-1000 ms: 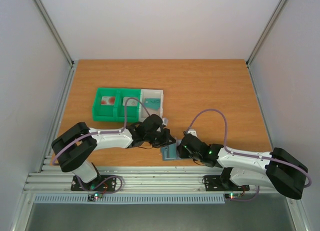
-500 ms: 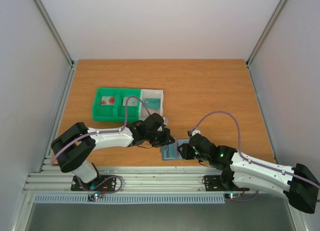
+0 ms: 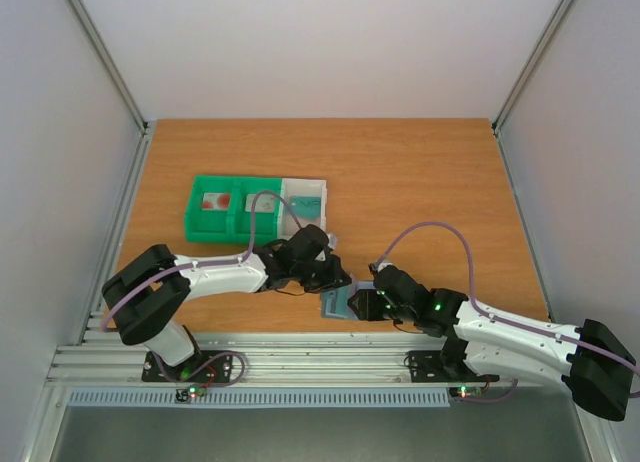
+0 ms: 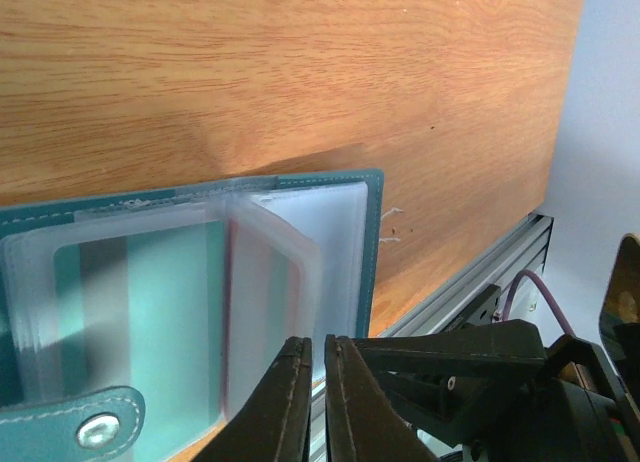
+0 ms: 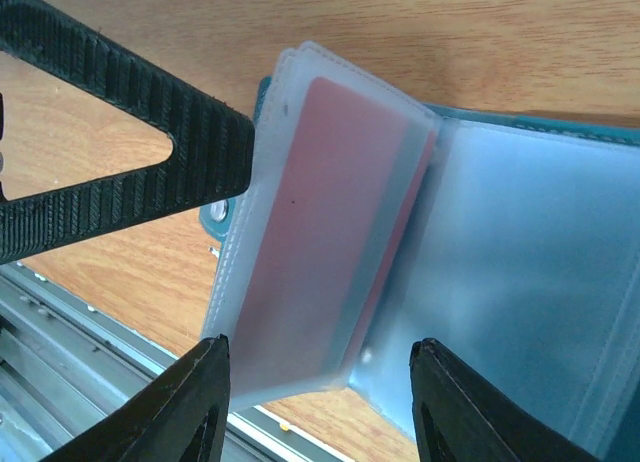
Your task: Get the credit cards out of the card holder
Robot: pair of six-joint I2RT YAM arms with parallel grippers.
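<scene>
From the overhead camera, the biggest thing I see is the wooden table (image 3: 420, 172), which fills the middle of the frame. The left arm (image 3: 200, 277) reaches in from the lower left and the right arm (image 3: 510, 327) from the lower right, and their wrists meet low in the centre near the table's front edge. Up and left of that spot sits a green tray (image 3: 195, 222), with a white tray (image 3: 305, 187) touching its right side. A pale card (image 3: 215, 201) with a red mark lies in the green tray's leftmost compartment. The holder (image 3: 340, 304) lies open on the wood between the two wrists, just above the front rail. Its teal cover is down and its clear sleeves are fanned up. In the left wrist view the left gripper (image 4: 317, 344) comes up from the bottom edge with its fingers pressed almost together. Their tips are at the holder's near edge, beside an upright sleeve, and I cannot tell whether a sleeve is nipped between them. That view also shows a teal card (image 4: 150, 312) inside a flat sleeve at lower left. In the right wrist view the right gripper (image 5: 320, 352) has its fingers spread wide at the bottom of the frame. A raised stack of sleeves hangs between them, holding a red card (image 5: 320, 212), and nothing is clamped.
</scene>
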